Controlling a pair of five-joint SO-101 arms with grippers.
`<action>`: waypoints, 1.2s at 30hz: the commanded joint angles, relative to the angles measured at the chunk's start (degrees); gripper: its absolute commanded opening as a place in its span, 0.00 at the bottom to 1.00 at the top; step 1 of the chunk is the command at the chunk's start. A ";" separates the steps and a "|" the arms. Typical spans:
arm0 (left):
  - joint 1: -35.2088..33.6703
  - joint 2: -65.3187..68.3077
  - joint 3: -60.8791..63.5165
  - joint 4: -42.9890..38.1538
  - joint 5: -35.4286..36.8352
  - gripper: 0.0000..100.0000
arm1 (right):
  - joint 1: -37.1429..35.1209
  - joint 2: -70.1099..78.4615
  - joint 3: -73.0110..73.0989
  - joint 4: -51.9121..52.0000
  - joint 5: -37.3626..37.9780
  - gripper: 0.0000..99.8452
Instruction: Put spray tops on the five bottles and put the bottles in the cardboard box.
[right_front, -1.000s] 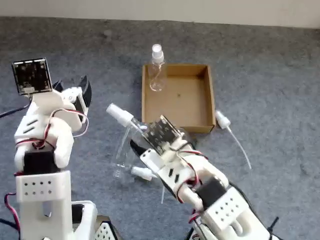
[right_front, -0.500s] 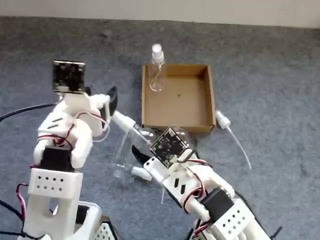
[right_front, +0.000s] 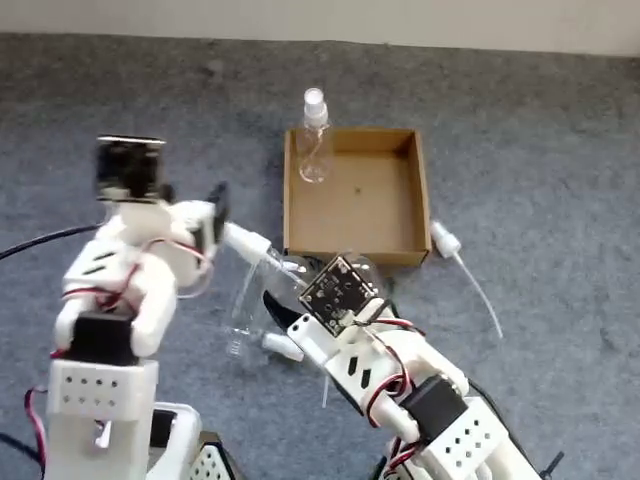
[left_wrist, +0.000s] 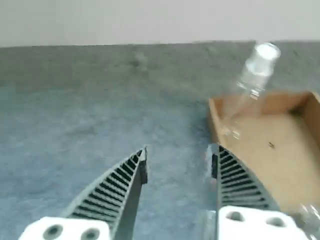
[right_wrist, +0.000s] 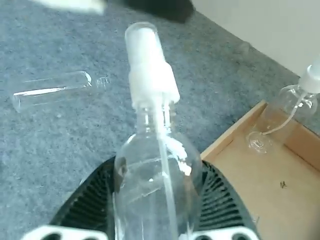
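Note:
My right gripper (right_wrist: 157, 200) is shut on a clear bottle (right_wrist: 152, 160) whose white spray top (right_wrist: 149, 70) points away from the wrist. In the high view that bottle (right_front: 287, 267) lies tilted left of the cardboard box (right_front: 405, 195), its spray top (right_front: 246, 240) toward my left gripper (right_front: 217, 203). My left gripper (left_wrist: 179, 162) is open with bare carpet between its fingers. A capped bottle (right_front: 314, 140) leans in the box's far left corner. An uncapped bottle (right_front: 240, 305) lies on the carpet with a loose spray top (right_front: 281, 346) near its base.
Another loose spray top (right_front: 446, 241) with a long tube lies on the carpet just right of the box. Grey carpet covers the whole table, and a pale wall runs along the far edge. The box floor (left_wrist: 280, 140) holds nothing but the leaning bottle (left_wrist: 252, 75).
My left arm has swung right, bringing its open gripper up to the held bottle's spray top. The right wrist turned slightly early on, then stayed still with the bottle.

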 joint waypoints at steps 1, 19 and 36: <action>-5.76 -1.80 -2.42 0.44 -2.90 0.19 | -0.04 -1.10 -0.66 0.04 0.18 0.00; 10.07 -2.42 1.71 6.59 -4.31 0.19 | -0.04 -1.10 -0.66 0.04 0.18 0.00; 10.59 -21.93 2.07 15.82 -4.57 0.19 | -0.04 -1.10 -0.66 0.04 0.09 0.00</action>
